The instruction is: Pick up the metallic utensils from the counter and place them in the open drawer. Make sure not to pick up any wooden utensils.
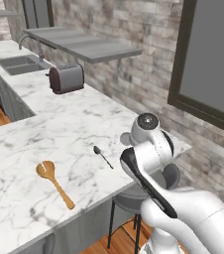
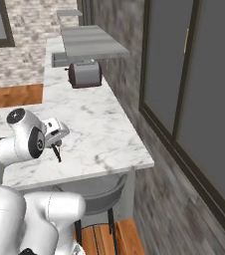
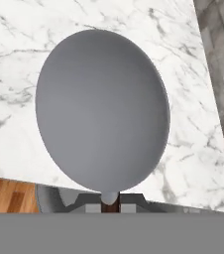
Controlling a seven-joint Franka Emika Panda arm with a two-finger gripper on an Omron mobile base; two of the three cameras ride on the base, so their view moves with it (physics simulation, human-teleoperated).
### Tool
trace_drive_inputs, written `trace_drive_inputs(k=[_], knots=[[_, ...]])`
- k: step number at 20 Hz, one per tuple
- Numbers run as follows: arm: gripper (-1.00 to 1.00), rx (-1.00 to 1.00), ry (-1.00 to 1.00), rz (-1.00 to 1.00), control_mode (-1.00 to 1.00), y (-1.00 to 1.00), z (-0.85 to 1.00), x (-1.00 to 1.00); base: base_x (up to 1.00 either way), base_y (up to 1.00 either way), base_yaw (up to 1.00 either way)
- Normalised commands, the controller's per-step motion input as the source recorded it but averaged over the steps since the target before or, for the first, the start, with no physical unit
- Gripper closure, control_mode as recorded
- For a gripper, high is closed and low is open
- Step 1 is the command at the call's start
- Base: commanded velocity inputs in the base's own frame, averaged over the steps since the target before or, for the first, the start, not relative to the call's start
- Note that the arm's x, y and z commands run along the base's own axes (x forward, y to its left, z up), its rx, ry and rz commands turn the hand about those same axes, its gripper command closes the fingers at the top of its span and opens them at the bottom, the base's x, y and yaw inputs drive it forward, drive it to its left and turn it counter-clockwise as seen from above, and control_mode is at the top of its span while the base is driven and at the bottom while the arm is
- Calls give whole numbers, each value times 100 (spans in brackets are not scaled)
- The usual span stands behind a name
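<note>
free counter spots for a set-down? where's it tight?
Bare marble between the toaster and the metal spoon, and left of the wooden spoon toward the counter edge. Tightest between the two spoons, and near the sink.

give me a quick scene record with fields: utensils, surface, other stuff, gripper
metal utensil: slim spoon lying flat on the counter, near its front edge
wooden utensil: wooden spoon lying flat, left of the metal spoon and apart from it
surface: white marble counter
appliance: toaster farther back on the counter
sink: sink at the far left end
seat: grey stool below the counter edge
gripper: shut; holding a utensil with a grey oval head
</note>
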Motion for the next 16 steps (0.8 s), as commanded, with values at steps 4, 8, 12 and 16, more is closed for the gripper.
trace_drive_inputs(k=[4, 8, 12, 16], knots=[[100, 0, 0, 1, -100, -8, 100, -30, 0, 0, 0], [100, 2, -7, 6, -100, -22, 79, -48, 0, 0, 0], [100, 8, -10, 5, -100, -32, 60, -54, 0, 0, 0], [100, 3, -18, 1, -100, -16, 64, -69, 0, 0, 0]])
